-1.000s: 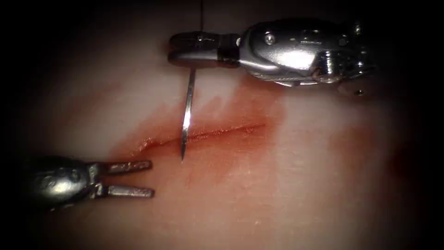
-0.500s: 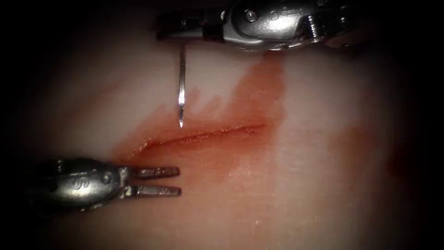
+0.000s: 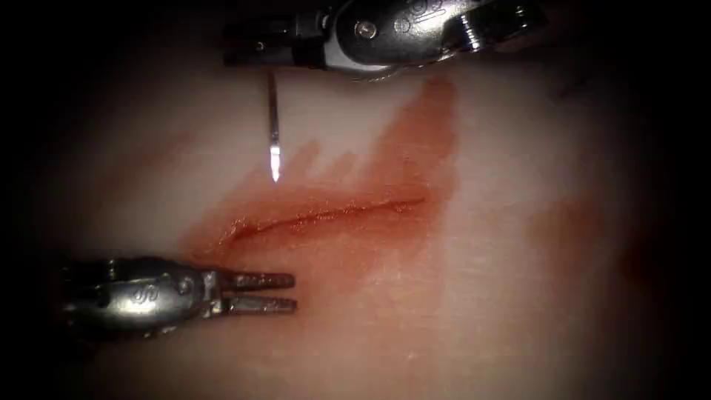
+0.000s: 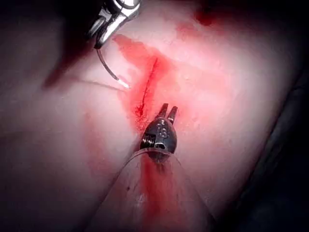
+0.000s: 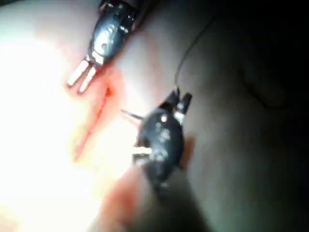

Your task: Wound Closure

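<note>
Right tool (image 3: 255, 53) grips the needle (image 3: 273, 133) near its tail, clear above the cut (image 3: 326, 215); left tool (image 3: 263, 292) open, empty; risk: a loose grip letting the needle twist.

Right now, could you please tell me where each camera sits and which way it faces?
Endoscope: above and in front of the cut; right tool holds the needle clear of the tissue, left tool open, holding nothing.
Left wrist: along its shaft at its own tool beside the cut.
Right wrist: along its shaft at its own tool, thread trailing.
All share the cut and both tools.
</note>
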`<move>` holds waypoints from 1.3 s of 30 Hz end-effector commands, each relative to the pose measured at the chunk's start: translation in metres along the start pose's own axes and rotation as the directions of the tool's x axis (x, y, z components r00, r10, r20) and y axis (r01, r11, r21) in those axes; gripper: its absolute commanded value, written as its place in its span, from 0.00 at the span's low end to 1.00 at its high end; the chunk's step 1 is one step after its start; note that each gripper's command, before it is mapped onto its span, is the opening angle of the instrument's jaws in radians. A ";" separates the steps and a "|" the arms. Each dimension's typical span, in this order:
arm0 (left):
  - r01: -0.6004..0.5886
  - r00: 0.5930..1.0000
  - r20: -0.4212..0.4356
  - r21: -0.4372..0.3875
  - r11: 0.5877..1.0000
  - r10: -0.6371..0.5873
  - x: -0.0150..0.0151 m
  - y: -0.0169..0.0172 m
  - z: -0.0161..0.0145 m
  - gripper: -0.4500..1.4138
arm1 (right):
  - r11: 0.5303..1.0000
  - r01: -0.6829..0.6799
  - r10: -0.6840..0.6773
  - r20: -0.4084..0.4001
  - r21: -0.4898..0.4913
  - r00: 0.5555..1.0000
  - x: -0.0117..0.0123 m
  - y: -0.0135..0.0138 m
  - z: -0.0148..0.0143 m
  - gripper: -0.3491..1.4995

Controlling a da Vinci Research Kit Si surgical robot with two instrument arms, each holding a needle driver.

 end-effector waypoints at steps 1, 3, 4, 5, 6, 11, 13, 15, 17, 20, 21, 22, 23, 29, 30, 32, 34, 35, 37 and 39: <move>-0.001 1.000 0.002 -0.006 1.000 0.001 -0.0007 0.0003 0.0009 0.30 | 1.000 0.007 -0.007 -0.004 -0.001 1.000 -0.0002 -0.0001 0.0009 0.00; 0.007 1.000 0.006 -0.007 1.000 -0.006 -0.0011 0.0003 0.0009 0.30 | 1.000 0.019 -0.019 -0.004 -0.001 1.000 -0.0002 -0.0001 0.0009 0.00; 0.005 1.000 0.006 -0.007 1.000 -0.005 -0.0012 0.0003 0.0009 0.30 | 1.000 0.025 -0.025 -0.003 -0.001 1.000 -0.0002 -0.0001 0.0009 0.00; 0.004 1.000 0.006 -0.008 1.000 -0.004 -0.0013 0.0003 0.0008 0.30 | 1.000 0.031 -0.031 -0.003 -0.001 1.000 -0.0002 -0.0001 0.0009 0.00; 0.004 1.000 0.009 -0.009 1.000 -0.004 -0.0013 0.0003 0.0008 0.30 | 0.999 0.043 -0.043 -0.002 -0.001 0.999 -0.0003 -0.0001 0.0009 0.00; 0.003 1.000 0.009 -0.011 1.000 -0.003 -0.0014 0.0003 0.0005 0.30 | 0.998 0.070 -0.070 -0.006 0.002 0.998 -0.0004 -0.0004 0.0013 0.00; 0.003 1.000 0.009 -0.012 1.000 -0.003 -0.0014 0.0003 0.0004 0.29 | 0.996 0.084 -0.084 -0.007 0.005 0.996 -0.0004 -0.0006 0.0015 0.00; 0.003 1.000 0.009 -0.014 1.000 -0.003 -0.0013 0.0004 0.0003 0.29 | 0.996 0.087 -0.087 -0.010 0.010 0.996 -0.0006 -0.0008 0.0018 0.00; 0.004 1.000 0.009 -0.016 1.000 -0.004 -0.0013 0.0004 0.0001 0.29 | 0.996 0.091 -0.091 -0.012 0.014 0.996 -0.0007 -0.0011 0.0019 0.00; 0.004 1.000 0.009 -0.018 1.000 -0.004 -0.0013 0.0004 -0.0001 0.29 | 0.995 0.101 -0.101 -0.015 0.015 0.995 -0.0009 -0.0014 0.0021 0.00; 0.004 1.000 0.009 -0.019 1.000 -0.003 -0.0013 0.0004 -0.0002 0.29 | 0.995 0.102 -0.102 -0.015 0.015 0.995 -0.0010 -0.0015 0.0021 0.00; 0.003 1.000 0.009 -0.020 1.000 -0.003 -0.0013 0.0004 -0.0002 0.29 | 0.995 0.103 -0.103 -0.012 0.018 0.995 -0.0010 -0.0016 0.0021 0.00; 0.003 1.000 0.009 -0.020 1.000 -0.003 -0.0013 0.0004 -0.0003 0.29 | 0.994 0.109 -0.109 -0.012 0.018 0.994 -0.0011 -0.0016 0.0022 0.00; 0.003 1.000 0.009 -0.023 1.000 -0.002 -0.0014 0.0003 -0.0006 0.29 | 0.990 0.139 -0.139 -0.001 0.033 0.990 -0.0011 -0.0019 0.0021 0.00; 0.003 1.000 0.009 -0.024 1.000 -0.002 -0.0013 0.0003 -0.0006 0.29 | 0.987 0.157 -0.157 -0.001 0.034 0.988 -0.0011 -0.0020 0.0020 0.00; 0.003 1.000 0.009 -0.025 1.000 -0.003 -0.0013 0.0003 -0.0007 0.29 | 0.983 0.181 -0.181 -0.003 0.036 0.983 -0.0010 -0.0022 0.0018 0.00; 0.003 1.000 0.012 -0.025 1.000 -0.002 -0.0013 0.0003 -0.0007 0.29 | 0.978 0.207 -0.207 -0.006 0.040 0.978 -0.0010 -0.0026 0.0018 0.00; 0.003 1.000 0.012 -0.025 1.000 -0.002 -0.0013 0.0003 -0.0008 0.29 | 0.976 0.214 -0.214 -0.007 0.041 0.977 -0.0010 -0.0028 0.0017 0.00; 0.003 1.000 0.012 -0.025 1.000 -0.002 -0.0013 0.0003 -0.0008 0.29 | 0.969 0.241 -0.241 -0.010 0.046 0.971 -0.0009 -0.0034 0.0017 0.00; 0.003 1.000 0.012 -0.025 1.000 -0.002 -0.0013 0.0004 -0.0008 0.29 | 0.960 0.274 -0.273 -0.015 0.051 0.962 -0.0008 -0.0040 0.0017 0.00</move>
